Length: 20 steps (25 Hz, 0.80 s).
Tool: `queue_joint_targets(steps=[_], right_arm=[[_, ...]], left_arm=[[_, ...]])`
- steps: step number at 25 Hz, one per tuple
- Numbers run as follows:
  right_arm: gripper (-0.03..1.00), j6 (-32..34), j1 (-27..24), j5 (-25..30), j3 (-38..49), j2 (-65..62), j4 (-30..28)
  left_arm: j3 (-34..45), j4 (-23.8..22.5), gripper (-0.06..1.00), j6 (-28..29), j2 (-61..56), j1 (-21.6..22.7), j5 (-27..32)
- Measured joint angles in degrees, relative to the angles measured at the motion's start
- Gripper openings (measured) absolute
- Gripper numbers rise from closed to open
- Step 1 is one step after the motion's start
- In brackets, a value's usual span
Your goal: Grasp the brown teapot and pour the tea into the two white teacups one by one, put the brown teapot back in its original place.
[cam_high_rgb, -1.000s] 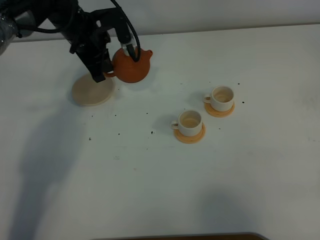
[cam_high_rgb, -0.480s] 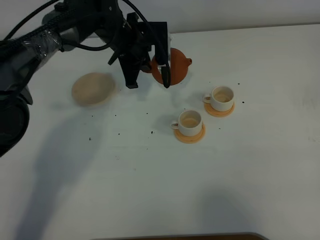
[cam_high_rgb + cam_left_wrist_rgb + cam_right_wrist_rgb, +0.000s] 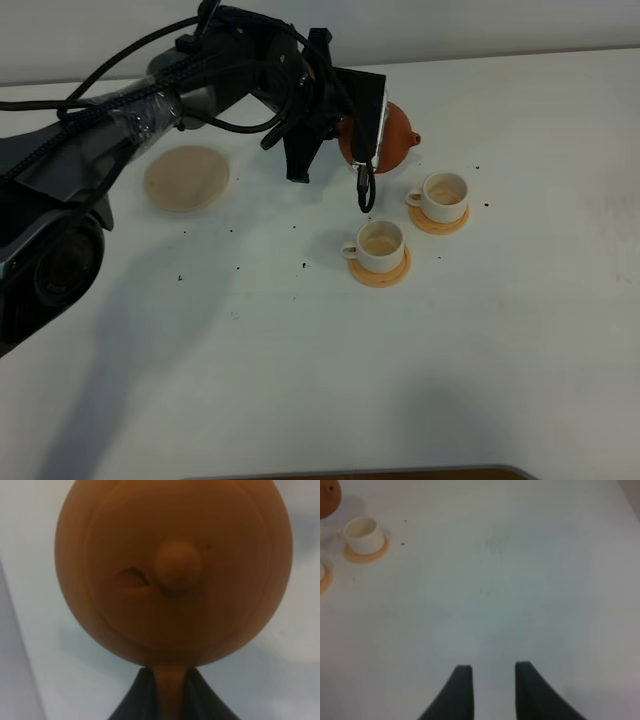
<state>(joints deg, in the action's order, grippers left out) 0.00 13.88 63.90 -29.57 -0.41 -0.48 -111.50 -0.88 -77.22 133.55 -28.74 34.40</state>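
here, brown teapot (image 3: 393, 135) held — near far teacup (image 3: 445, 194)

The high camera looks steeply down on the whole white table (image 3: 470, 380), with the teapot (image 3: 392, 135) toward 1 o'clock of centre and the cups (image 3: 443, 196) between 2 and 3 o'clock. The left wrist camera hangs right over the teapot's lid, so near that it blurs. The right wrist camera looks slantwise across bare table from well off, sharing the teapot's edge and one of the cups with the high view.
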Motion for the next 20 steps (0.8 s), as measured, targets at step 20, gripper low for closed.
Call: queue_joint_targets(steps=[20], right_arm=[[0.24,0.0,0.0,0.0,0.0,0.0,0.0]], left_arm=[[0.0,-8.1,0.15,-4.7,0.0,-4.1,-1.9]])
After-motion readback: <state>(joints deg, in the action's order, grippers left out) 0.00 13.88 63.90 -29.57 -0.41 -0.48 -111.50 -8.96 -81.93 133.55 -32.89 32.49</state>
